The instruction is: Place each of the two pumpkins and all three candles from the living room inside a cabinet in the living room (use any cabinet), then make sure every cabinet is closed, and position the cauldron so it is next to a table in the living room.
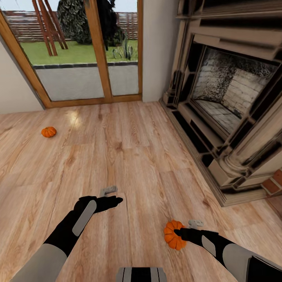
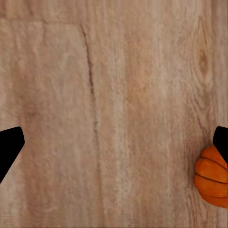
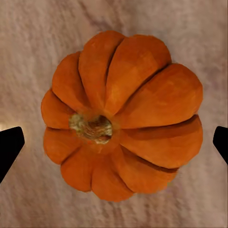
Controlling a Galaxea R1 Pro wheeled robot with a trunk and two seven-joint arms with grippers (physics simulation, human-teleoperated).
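The near pumpkin [image 3: 123, 116] is centred between the released right fingers [image 3: 10, 145]; they should be lowered squarely, then clenched

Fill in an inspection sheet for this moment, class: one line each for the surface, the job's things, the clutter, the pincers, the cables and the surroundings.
Surface: light wood plank floor, glossy, with a glare spot near the glass door.
Job's things: near pumpkin on the floor under the right arm, stem up in the right wrist view; far pumpkin on the floor towards the glass door.
Clutter: nothing seen.
Pincers: right pincer open, over the near pumpkin, fingertips either side in the wrist view, no contact visible; left pincer open, empty, over bare floor.
Cables: nothing seen.
Surroundings: stone fireplace on the right; wood-framed glass door ahead, lawn beyond.
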